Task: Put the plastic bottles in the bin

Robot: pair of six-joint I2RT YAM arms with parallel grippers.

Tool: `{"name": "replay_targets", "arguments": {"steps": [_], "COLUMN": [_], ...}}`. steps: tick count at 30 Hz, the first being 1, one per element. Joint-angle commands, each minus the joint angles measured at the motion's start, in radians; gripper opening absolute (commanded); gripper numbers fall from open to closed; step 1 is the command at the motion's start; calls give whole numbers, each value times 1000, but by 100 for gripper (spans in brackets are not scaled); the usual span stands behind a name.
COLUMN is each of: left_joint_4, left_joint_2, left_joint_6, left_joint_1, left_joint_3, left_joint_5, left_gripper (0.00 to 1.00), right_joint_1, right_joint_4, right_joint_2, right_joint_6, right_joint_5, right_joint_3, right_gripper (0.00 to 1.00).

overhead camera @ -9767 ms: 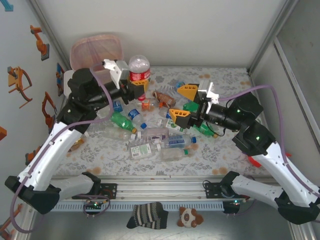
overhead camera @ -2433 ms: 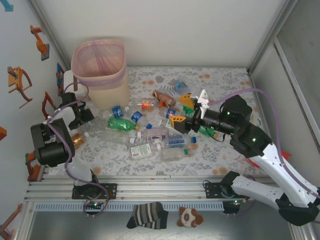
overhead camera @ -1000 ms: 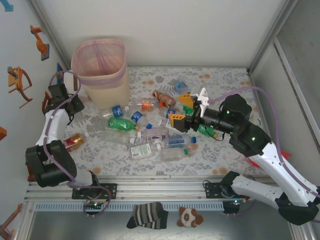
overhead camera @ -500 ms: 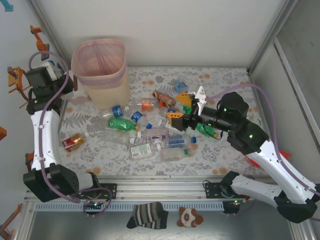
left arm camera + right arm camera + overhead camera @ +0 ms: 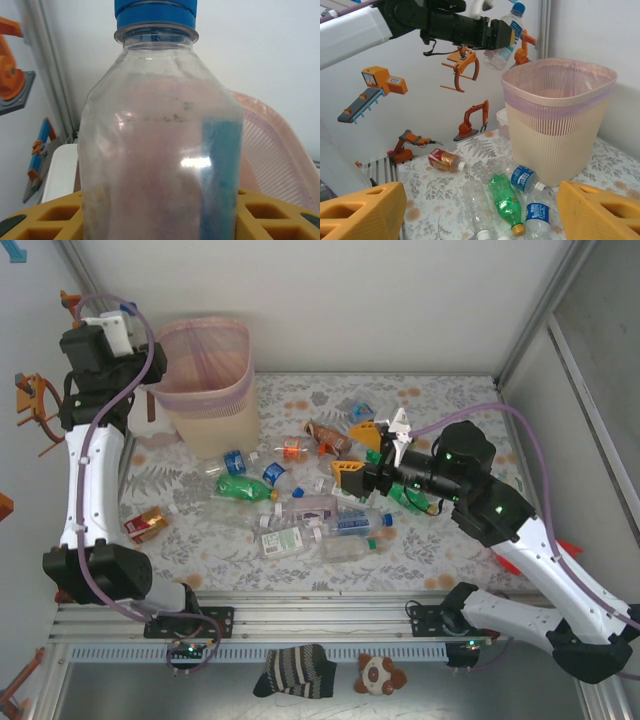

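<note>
Currently the left hand [image 5: 496, 34] grips a clear, blue-capped plastic bottle [image 5: 160, 140], raised near the left rim of the tall beige plastic bin with pink liner [image 5: 215, 425], not yet over its mouth. The right hand [image 5: 358, 452] hangs open and empty above the heap of crushed clear and green plastic bottles [image 5: 300, 512] in the middle of the floral-patterned surface [image 5: 455, 400]. Judgement: early stage, since a dozen or so bottles await collection. The bin's contents cannot be made out.
</note>
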Motion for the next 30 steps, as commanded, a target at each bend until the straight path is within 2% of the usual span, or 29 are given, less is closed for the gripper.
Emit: {"name": "replay_targets", "arguments": {"steps": [1, 5, 12, 16, 24, 30], "left_joint_4": [66, 76, -62, -94, -207, -246], "left_joint_2": [56, 134, 323, 426, 587, 634], "left_joint_6": [37, 70, 236, 288, 322, 322], "left_joint_1": [-24, -68, -167, -176, -178, -178], "left_joint_3": [51, 120, 312, 378, 503, 472], "left_joint_5": [29, 12, -123, -186, -242, -285], "left_gripper": [52, 52, 53, 53, 52, 51], "right_joint_1": [7, 7, 7, 8, 8, 7], "right_joint_4": [32, 21, 23, 26, 36, 40], "right_joint_2": [-11, -9, -8, -6, 14, 20], "right_joint_6": [7, 1, -5, -7, -1, 4], "right_joint_5": [-13, -11, 2, 8, 3, 1], "right_joint_3": [37, 51, 48, 44, 44, 38], "right_gripper": [78, 78, 78, 78, 77, 78]}}
